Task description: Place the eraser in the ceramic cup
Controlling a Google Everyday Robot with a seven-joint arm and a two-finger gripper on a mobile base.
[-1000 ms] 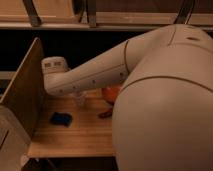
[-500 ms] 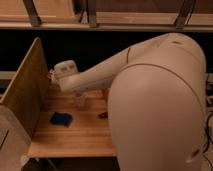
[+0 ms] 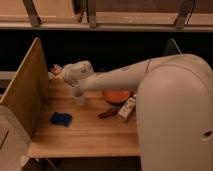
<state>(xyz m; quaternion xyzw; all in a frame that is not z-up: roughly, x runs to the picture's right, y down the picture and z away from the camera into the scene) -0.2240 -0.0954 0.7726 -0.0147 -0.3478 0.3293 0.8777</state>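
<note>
1. Seemingly the eraser is at the tip of the gripper (image 3: 56,71), where a small pale patch shows, though it cannot be told apart from the gripper for certain
2. The ceramic cup (image 3: 78,95) stands upright on the table (image 3: 85,136), near the gripper, toward the camera and slightly to the right of it, under the wrist of the arm (image 3: 117,80)
3. The gripper hangs over the far left of the table, close beside the wooden side wall (image 3: 25,87); whether it is spread, together or clamped on the eraser cannot be told
4. The step in hand looks like the last of the carry; the cup appears unfilled
5. Next, the gripper would need to come back over the cup's narrow mouth, centre there, then let go low
6. Farther off lie the orange bowl (image 3: 117,95), the white box (image 3: 127,108) and the blue pad (image 3: 61,119), none of them the goal
</note>
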